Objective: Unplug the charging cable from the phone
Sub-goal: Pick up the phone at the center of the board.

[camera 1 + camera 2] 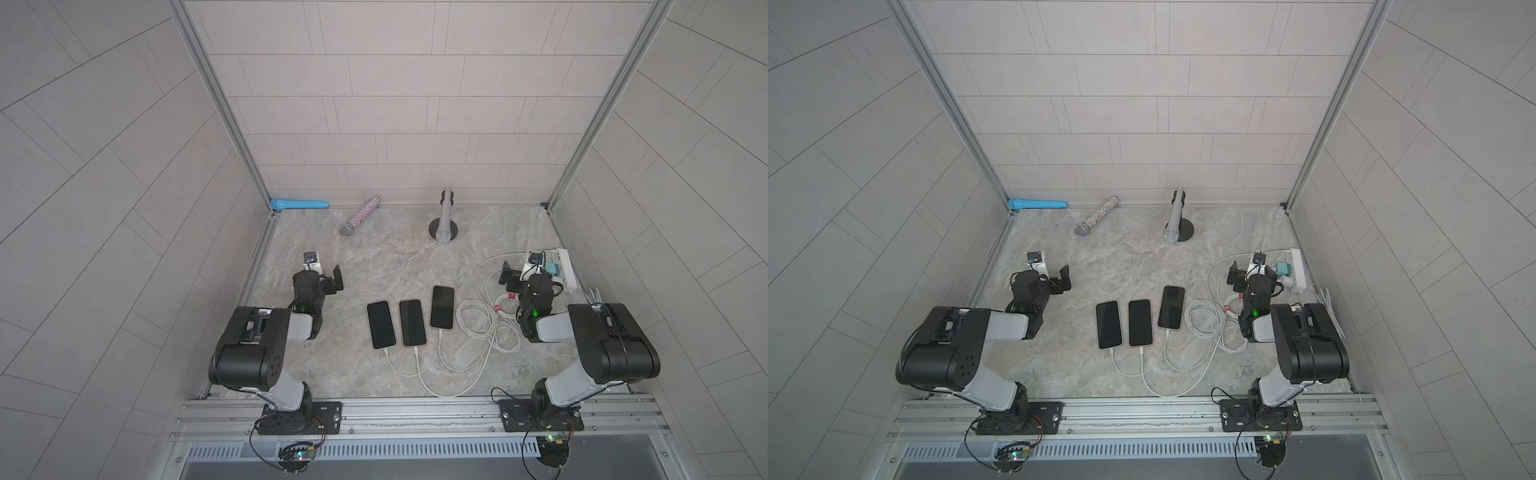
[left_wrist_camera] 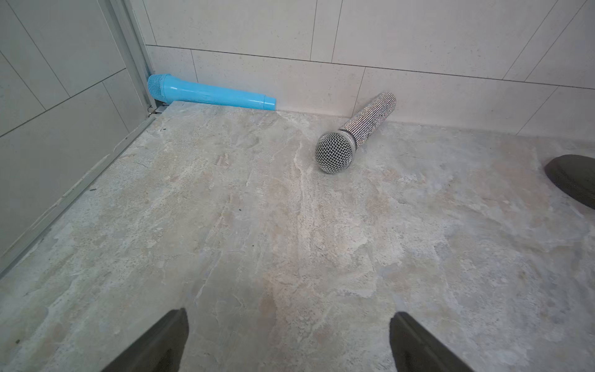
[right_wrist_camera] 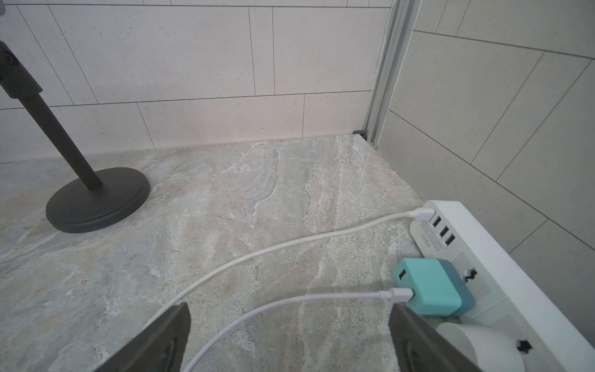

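Three dark phones lie side by side mid-table in both top views: left phone (image 1: 380, 325), middle phone (image 1: 412, 323), right phone (image 1: 442, 307). A white charging cable (image 1: 417, 365) is plugged into each phone's near end, and the cables loop right into a coil (image 1: 478, 320). My left gripper (image 1: 326, 276) hovers open left of the phones, nothing between its fingers (image 2: 167, 341). My right gripper (image 1: 523, 270) stands open by the power strip (image 1: 567, 266), right of the phones. In the right wrist view a cable (image 3: 289, 301) runs on the table between the open fingers to a teal charger (image 3: 431, 286).
A blue microphone (image 1: 299, 204) lies along the back wall, a glittery microphone (image 1: 359, 216) beside it. Another microphone sits tilted on a black round-based stand (image 1: 444, 222). The white power strip (image 3: 483, 244) holds a second cable (image 3: 289, 243). Tiled walls enclose three sides.
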Motion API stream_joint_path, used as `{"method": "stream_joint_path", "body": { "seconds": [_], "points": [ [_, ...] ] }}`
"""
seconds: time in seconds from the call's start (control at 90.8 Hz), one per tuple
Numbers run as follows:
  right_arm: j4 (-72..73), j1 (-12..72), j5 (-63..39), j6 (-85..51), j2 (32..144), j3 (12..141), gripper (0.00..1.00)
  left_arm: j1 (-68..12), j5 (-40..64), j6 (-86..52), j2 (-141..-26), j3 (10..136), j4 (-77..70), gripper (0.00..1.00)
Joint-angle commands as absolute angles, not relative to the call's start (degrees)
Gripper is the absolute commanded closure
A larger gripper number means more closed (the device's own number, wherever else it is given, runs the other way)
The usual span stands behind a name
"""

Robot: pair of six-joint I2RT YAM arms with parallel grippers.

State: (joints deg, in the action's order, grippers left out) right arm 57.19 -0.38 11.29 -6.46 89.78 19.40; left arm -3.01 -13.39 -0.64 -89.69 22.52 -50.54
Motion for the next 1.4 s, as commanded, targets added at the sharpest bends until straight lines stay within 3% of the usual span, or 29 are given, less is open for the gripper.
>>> {"method": "stream_joint_path", "body": {
  "seconds": [0.0,0.374,0.517,0.66,0.76,0.881,1.046,1.156,1.387],
  "points": [
    [56.7,-0.4,11.0,-6.7,89.3,19.5,0.00,-2.9,-13.4,-1.1,-90.1,23.1,-51.0,0.00],
    [57.0,-1.1,9.8,-6.9,89.2,19.3,0.00,-3.3,-14.0,-0.9,-89.9,22.9,-51.3,0.00],
    [56.3,-0.4,8.9,-5.9,86.4,18.8,0.00,-4.8,-22.8,-2.1,-87.3,23.4,-48.6,0.00],
    [38.7,2.2,11.7,-4.5,75.4,23.5,0.00,-7.3,-27.5,-0.8,-80.5,27.4,-36.9,0.00],
    [20.4,2.3,13.0,-14.1,68.4,30.2,0.00,-8.3,-33.6,-6.1,-74.1,29.8,-29.2,0.00],
    [5.9,2.3,3.9,-20.7,62.2,36.3,0.00,-8.1,-37.7,-20.2,-65.0,38.4,-4.5,0.00],
    [-9.9,0.5,-6.0,-35.9,53.9,39.5,0.00,-7.5,-34.4,-32.6,-60.7,52.0,26.8,0.00],
    [-12.3,-1.6,-14.5,-37.7,47.2,37.0,0.00,-7.3,-25.0,-29.7,-58.1,55.1,33.9,0.00],
    [-25.2,1.7,-15.2,-37.2,37.4,38.0,0.00,-7.9,-11.9,-27.6,-54.7,57.5,47.1,0.00]
  ]
}}
